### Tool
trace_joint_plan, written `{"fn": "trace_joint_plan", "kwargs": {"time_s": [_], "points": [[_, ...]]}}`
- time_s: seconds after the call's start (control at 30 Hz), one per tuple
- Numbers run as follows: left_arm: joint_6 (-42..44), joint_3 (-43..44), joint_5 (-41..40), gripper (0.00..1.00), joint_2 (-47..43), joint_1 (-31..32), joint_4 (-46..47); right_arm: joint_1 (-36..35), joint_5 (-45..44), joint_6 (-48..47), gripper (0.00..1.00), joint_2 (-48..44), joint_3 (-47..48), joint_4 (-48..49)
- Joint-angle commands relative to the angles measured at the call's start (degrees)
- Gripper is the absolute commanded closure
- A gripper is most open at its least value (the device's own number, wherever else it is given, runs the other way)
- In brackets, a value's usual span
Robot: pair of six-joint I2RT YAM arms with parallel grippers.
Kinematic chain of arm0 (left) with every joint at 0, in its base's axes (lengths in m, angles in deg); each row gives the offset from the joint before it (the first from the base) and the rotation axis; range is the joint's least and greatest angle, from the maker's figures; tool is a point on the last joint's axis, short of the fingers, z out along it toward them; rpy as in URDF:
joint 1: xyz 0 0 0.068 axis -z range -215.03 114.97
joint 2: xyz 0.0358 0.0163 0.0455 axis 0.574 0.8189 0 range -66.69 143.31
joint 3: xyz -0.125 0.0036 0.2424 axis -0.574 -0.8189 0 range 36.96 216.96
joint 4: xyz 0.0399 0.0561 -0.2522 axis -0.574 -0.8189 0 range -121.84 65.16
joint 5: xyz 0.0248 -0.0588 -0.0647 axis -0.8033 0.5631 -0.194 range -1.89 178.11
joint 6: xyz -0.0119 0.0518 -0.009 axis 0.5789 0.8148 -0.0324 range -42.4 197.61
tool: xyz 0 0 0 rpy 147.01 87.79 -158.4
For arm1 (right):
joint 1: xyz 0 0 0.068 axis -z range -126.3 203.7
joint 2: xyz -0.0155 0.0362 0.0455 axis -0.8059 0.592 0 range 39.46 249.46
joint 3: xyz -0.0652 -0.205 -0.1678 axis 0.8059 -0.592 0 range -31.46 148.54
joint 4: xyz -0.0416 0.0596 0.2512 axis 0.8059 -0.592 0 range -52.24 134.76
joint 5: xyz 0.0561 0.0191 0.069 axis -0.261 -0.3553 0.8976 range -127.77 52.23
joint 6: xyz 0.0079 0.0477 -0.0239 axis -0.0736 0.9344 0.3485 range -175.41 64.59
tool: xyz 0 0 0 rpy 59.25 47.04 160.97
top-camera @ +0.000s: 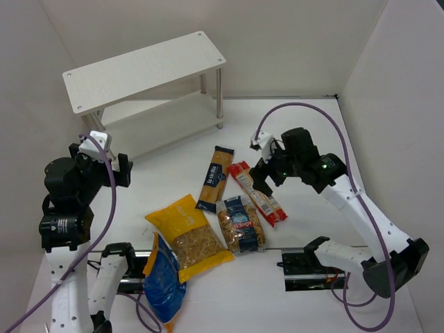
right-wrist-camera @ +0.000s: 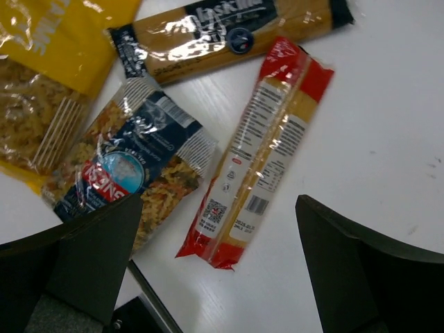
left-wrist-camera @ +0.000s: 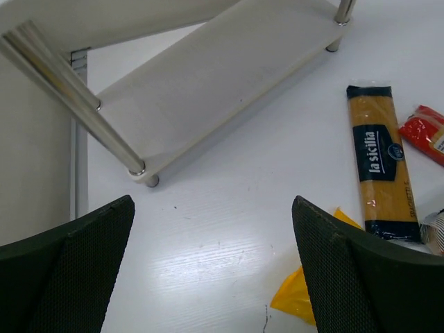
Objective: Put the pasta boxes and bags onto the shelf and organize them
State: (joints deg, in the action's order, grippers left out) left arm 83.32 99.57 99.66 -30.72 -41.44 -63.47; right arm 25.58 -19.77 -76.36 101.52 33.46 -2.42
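Observation:
The white two-tier shelf [top-camera: 146,66] stands at the back left, both tiers bare; its lower tier [left-wrist-camera: 208,76] shows in the left wrist view. Five packs lie mid-table: navy-tan box [top-camera: 215,177], red pack [top-camera: 258,193], clear blue-labelled bag [top-camera: 241,223], yellow windowed bag [top-camera: 189,236], and blue bag [top-camera: 165,281] at the near edge. My left gripper [left-wrist-camera: 211,263] is open and empty over bare table between shelf and packs. My right gripper [right-wrist-camera: 218,263] is open and empty, hovering above the red pack [right-wrist-camera: 267,146], beside the clear bag [right-wrist-camera: 132,173].
White walls close in the table at the back, left and right. The arm bases and a black mount [top-camera: 309,267] sit at the near edge. Purple cables [top-camera: 326,114] loop off both arms. The shelf's silver leg [left-wrist-camera: 76,104] is close to my left gripper.

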Motion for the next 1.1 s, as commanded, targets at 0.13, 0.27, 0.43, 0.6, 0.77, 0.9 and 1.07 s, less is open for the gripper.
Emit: {"fn": "trace_joint_plan", "kwargs": {"time_s": [0.13, 0.27, 0.43, 0.6, 0.77, 0.9, 1.07], "points": [[-9.04, -4.85, -15.29, 0.00, -4.49, -7.38, 5.93, -15.28, 4.85, -9.71, 0.00, 6.74, 1.78, 5.77], [-10.90, -8.10, -29.90, 0.00, -5.11, -11.95, 8.04, -27.56, -1.54, -11.39, 0.00, 10.70, 1.78, 12.62], [-10.90, -9.26, -31.94, 0.00, -5.12, -17.91, 9.10, -36.30, -3.77, -14.47, 0.00, 15.19, 4.40, 17.81], [-10.90, -10.67, -33.53, 0.00, -4.59, -21.53, 11.03, -43.32, -2.36, -14.47, 0.00, 23.00, 12.13, 18.35], [-10.90, -11.19, -32.21, 0.00, -4.59, -24.08, 11.03, -45.53, 4.75, -9.39, 0.00, 29.24, 19.34, 17.82], [-10.90, -11.19, -31.68, 0.00, -4.59, -25.22, 11.03, -45.53, 9.24, -7.71, 0.00, 31.10, 23.13, 16.69], [-10.90, -11.19, -31.68, 0.00, -4.59, -26.28, 11.56, -45.53, 17.76, -7.18, 0.00, 31.10, 27.00, 13.79]]}}
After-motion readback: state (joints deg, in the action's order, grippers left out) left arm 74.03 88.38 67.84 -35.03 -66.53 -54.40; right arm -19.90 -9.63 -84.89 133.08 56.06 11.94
